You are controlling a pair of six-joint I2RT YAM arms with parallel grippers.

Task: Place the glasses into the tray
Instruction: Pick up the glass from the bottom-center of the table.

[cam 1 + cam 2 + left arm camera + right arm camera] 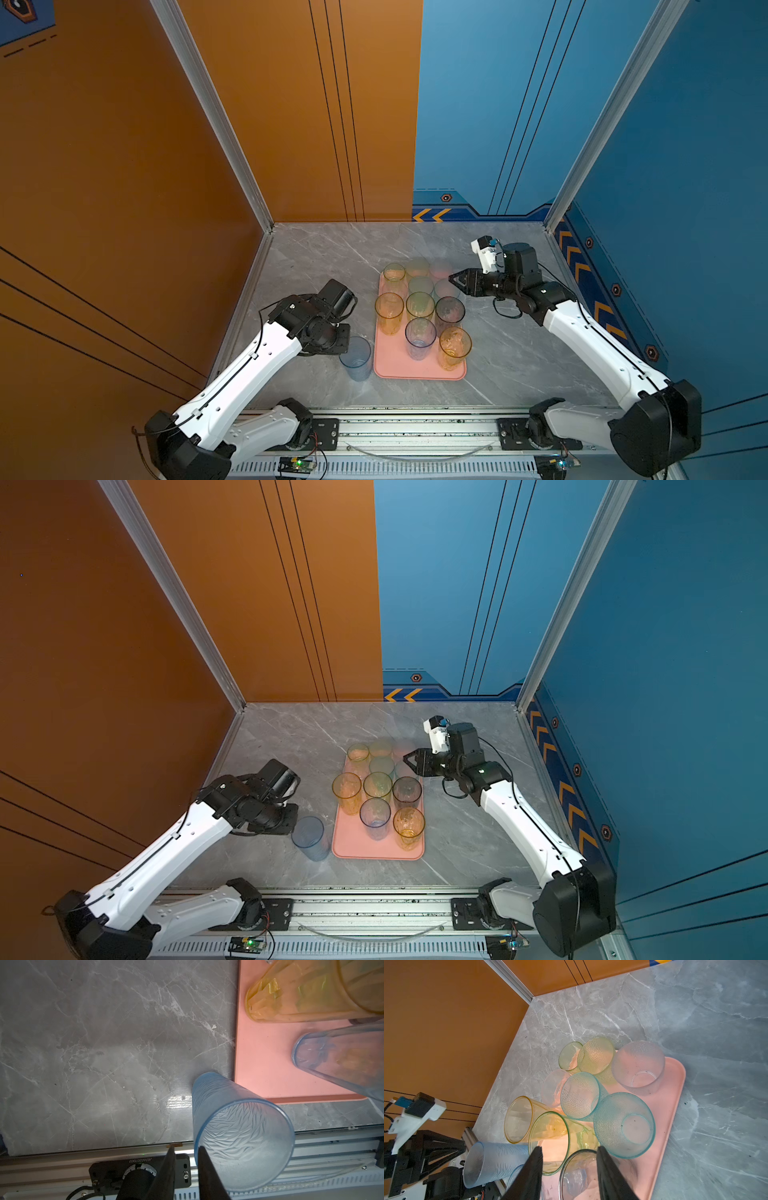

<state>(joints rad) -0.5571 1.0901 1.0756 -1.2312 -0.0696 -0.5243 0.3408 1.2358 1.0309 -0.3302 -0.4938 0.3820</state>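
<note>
Beside tray (390, 368), left gripper (185, 1146) low, fingers (207, 1174) loose astride blue glass (356, 360) rim; right gripper (570, 1148) above tray's far glasses (420, 286), fingers (529, 1174) apart, empty.

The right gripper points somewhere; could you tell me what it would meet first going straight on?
Probably the middle teal tumbler on the tray, dead ahead of the right gripper's open jaws; the rim of the tall green tumbler sits near that line, so I'm unsure.

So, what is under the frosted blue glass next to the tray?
Only the grey table: the blue glass stands beside the near corner of the tray, not on it. Whether its base touches the rim is hidden by its own frosted wall.
</note>
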